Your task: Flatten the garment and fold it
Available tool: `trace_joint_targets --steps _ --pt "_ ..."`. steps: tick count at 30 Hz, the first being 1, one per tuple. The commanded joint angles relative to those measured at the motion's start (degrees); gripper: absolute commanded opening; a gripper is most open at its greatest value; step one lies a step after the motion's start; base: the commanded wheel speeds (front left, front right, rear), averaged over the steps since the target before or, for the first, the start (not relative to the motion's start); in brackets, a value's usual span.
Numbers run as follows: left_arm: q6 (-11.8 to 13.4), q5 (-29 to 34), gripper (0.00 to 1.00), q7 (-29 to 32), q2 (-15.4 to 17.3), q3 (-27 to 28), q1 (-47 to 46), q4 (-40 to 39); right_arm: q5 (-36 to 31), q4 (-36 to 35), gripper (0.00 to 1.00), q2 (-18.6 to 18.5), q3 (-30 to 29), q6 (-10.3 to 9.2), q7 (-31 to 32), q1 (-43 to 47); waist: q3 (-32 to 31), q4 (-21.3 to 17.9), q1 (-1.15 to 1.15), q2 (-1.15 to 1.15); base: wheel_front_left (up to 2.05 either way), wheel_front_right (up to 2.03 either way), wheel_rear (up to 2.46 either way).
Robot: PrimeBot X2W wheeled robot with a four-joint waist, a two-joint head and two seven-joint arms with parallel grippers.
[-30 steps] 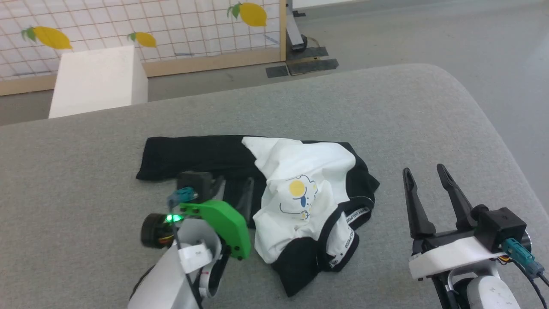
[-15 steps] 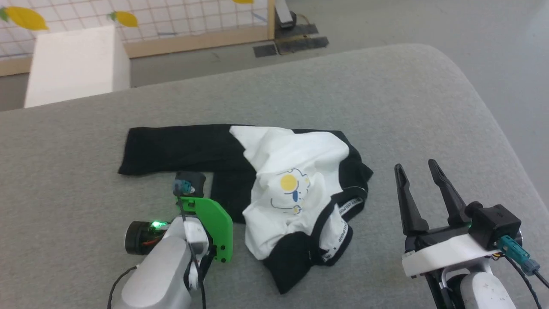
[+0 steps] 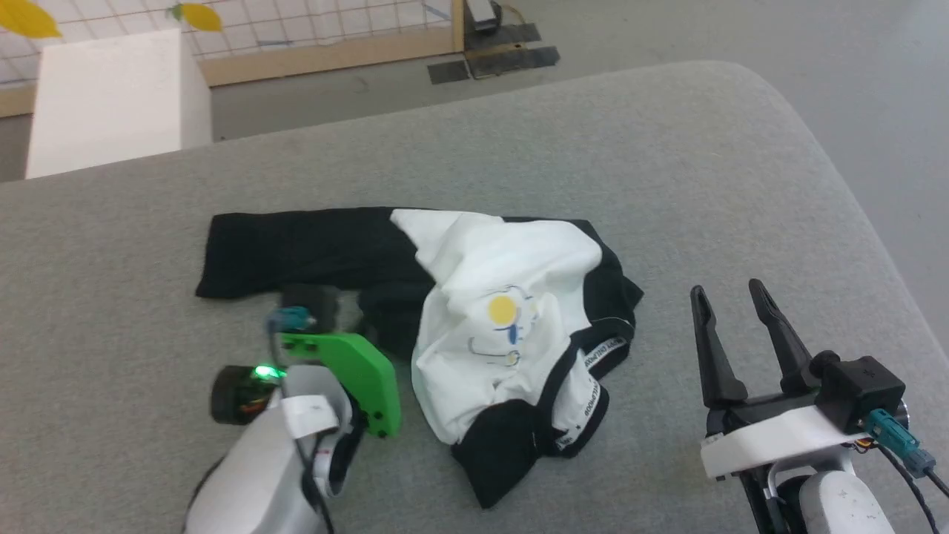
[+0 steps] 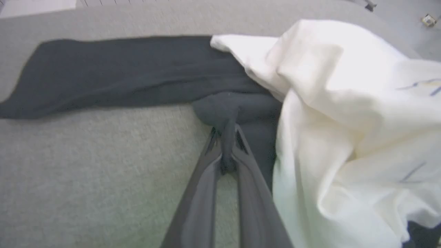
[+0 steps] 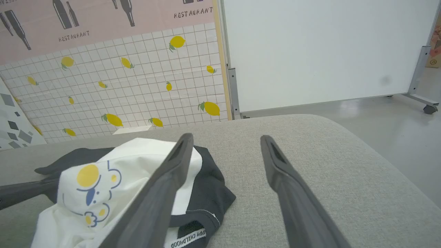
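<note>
Compared with a second ago, the left gripper [image 4: 225, 134] is no longer gaping: it's clamping down on a black fold of the garment [image 3: 511, 282], right beside the stretched-out sleeve [image 4: 103, 75]. It's lying crumpled in the middle of the grey padded surface [image 3: 704, 148]. The right gripper [image 3: 726, 289] is hovering beside it, jaws spread, holding nothing. Flattening's only getting started, I'd say; next that fold is needing a gentle pull outward.

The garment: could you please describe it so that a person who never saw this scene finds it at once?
Look at the wide grey padded surface; near its middle lies the crumpled garment. It is a white shirt with black long sleeves, one stretched out to the left, and its yellow-and-blue cartoon print marks it out.
</note>
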Motion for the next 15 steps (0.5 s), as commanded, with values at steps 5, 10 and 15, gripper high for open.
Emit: trace_joint_targets --steps 5,10,15 --pt "4.9 -0.4 0.0 -7.8 3.3 6.9 4.6 -7.6 -1.0 -0.3 1.0 0.0 0.1 -0.09 0.1 0.3 -3.8 6.1 0.0 0.65 0.0 0.0 0.0" --pt "9.7 -1.4 0.0 -9.8 7.3 13.4 11.5 -13.5 -1.5 -1.0 1.0 0.0 -0.2 -0.09 1.2 1.4 -5.1 9.8 0.0 0.65 0.0 0.0 0.0" --pt "14.0 -2.1 0.0 -9.5 10.4 18.1 19.0 -15.1 -1.8 -1.7 1.0 0.0 -0.3 -0.09 2.2 2.1 -5.5 12.4 0.0 0.65 0.0 0.0 0.0"
